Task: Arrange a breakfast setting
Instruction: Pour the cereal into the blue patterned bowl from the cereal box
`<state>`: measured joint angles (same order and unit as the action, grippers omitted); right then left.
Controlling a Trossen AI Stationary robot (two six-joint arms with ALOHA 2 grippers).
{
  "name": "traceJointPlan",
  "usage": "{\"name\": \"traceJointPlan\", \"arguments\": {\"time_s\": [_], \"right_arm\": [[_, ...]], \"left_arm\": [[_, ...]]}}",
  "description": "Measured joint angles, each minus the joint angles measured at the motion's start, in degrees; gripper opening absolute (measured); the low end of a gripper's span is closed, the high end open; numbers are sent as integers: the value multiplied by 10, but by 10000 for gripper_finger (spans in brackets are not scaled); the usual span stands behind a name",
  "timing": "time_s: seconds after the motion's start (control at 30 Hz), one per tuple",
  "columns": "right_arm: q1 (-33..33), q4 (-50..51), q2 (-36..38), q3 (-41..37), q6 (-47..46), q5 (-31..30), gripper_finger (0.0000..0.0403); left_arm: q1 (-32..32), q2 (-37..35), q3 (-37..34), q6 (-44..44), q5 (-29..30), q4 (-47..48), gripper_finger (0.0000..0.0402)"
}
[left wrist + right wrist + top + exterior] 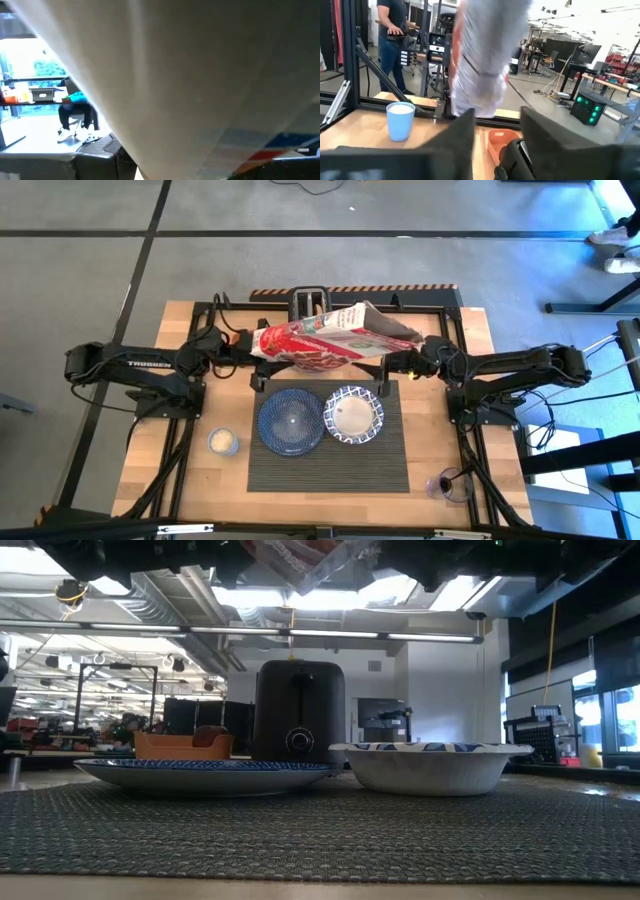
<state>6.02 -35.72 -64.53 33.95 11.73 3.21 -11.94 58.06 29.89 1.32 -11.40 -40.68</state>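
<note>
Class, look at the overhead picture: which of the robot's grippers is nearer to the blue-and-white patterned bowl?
Right. The right gripper is just beyond the blue-and-white patterned bowl, at the bag's open end. The left gripper is farther, beyond the dark blue plate.

Grey concrete floor (80, 280) crossed by dark lines, bright ceiling lights (430, 637), desks (600, 82) beyond
</note>
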Motion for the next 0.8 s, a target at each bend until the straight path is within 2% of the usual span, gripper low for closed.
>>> {"name": "traceJointPlan", "arguments": {"time_s": [0.13,0.17,0.33,0.5,0.8], "right_arm": [[0,0,0,0,10,7,29],[0,0,0,0,14,13,15],[0,-19,-2,0,20,24,25],[0,-45,-5,0,20,24,4],[0,-106,-33,0,2,22,2]], "left_arm": [[0,0,0,0,2,6,213],[0,0,0,-2,2,6,213],[0,0,0,-5,3,11,213],[0,0,0,-5,4,12,213],[-1,32,1,-1,5,3,212]]}}
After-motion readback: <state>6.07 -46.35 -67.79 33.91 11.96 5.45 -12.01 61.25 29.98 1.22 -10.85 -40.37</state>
